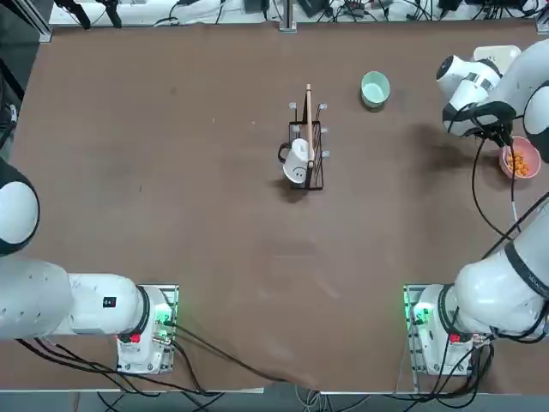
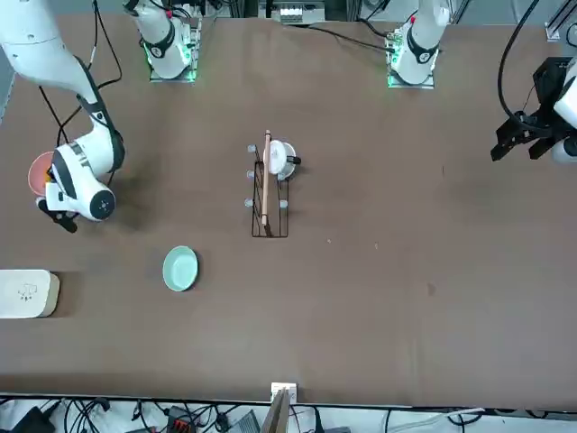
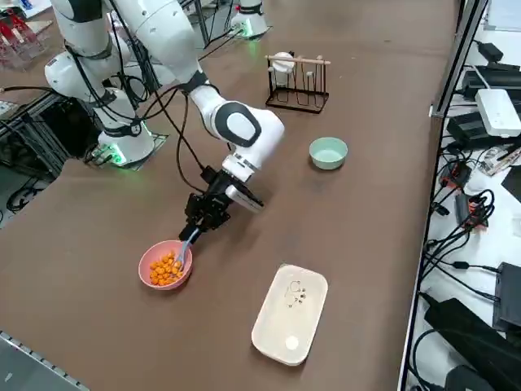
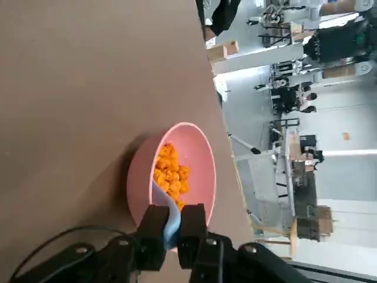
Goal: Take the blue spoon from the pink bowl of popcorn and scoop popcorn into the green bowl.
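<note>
You're clamping right gripper (image 4: pixel 175 216) on blue spoon (image 4: pixel 171 221), fingers closing on handle from both sides. Spoon's far end is dipping among popcorn (image 4: pixel 171 172) inside pink bowl (image 4: pixel 188 154). In right side view, spoon is running from your fingertips toward 7 o'clock, bowl lying that way too. In top view, green bowl (image 1: pixel 375 88) is sitting well apart, toward 10 o'clock from your gripper; wire rack (image 1: pixel 317 166) with white mug (image 1: pixel 295 161) is standing toward 8 o'clock from green bowl.

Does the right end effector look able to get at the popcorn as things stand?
Probably yes: it grips the blue spoon, whose head already meets the popcorn, and nothing visible blocks the way.
</note>
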Robot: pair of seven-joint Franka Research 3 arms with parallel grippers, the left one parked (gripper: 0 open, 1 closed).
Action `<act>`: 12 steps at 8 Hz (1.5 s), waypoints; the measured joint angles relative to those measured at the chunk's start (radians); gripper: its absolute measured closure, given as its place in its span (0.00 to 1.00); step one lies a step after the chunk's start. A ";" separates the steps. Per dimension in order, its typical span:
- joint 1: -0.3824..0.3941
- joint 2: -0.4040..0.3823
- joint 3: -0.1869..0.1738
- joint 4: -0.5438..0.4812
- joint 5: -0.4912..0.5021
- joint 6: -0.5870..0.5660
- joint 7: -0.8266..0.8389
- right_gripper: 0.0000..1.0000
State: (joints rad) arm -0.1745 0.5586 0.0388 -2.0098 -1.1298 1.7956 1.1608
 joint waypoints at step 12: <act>0.414 0.063 0.013 0.297 -0.072 -0.445 -0.124 0.87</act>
State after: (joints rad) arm 0.2399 0.6216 0.0514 -1.7129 -1.2019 1.3509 1.0371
